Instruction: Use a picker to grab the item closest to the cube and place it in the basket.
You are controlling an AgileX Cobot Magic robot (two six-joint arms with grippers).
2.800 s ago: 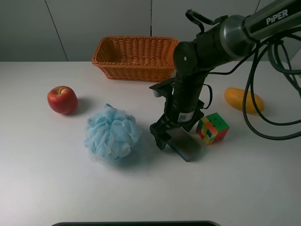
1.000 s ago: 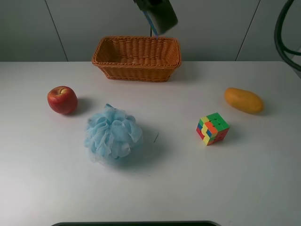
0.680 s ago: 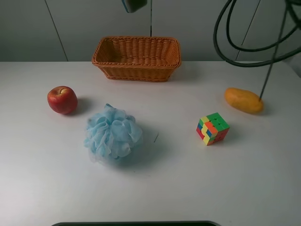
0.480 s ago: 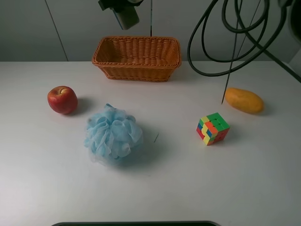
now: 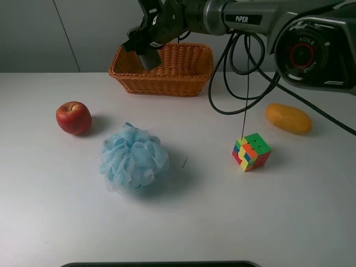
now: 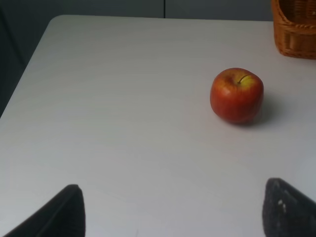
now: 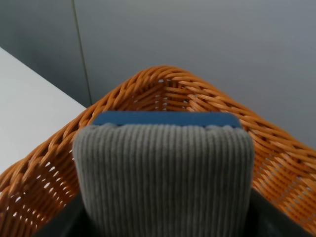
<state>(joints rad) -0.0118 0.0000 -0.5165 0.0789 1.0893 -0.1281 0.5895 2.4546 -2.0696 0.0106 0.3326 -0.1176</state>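
Observation:
My right gripper (image 5: 146, 49), black, on the arm marked "PiPER", is shut on the dark grey block (image 5: 150, 60) and holds it over the left end of the wicker basket (image 5: 161, 83), about level with the rim. In the right wrist view the ribbed grey block (image 7: 165, 177) with its blue layer fills the middle, with the basket's corner (image 7: 123, 96) behind it. The multicoloured cube (image 5: 251, 151) sits on the white table at the right. My left gripper (image 6: 173, 210) is open and empty, high over the table's left side.
A red apple (image 5: 73, 117) lies at the left; it also shows in the left wrist view (image 6: 237, 95). A light-blue bath pouf (image 5: 133, 158) lies in the middle. An orange-yellow mango (image 5: 287, 118) lies at the right. Black cables (image 5: 222, 83) hang over the table's right half.
The right gripper lifted the grey block from beside the cube, carried it up and left over the basket, and has now come down to the basket's left end. The left arm has not moved.

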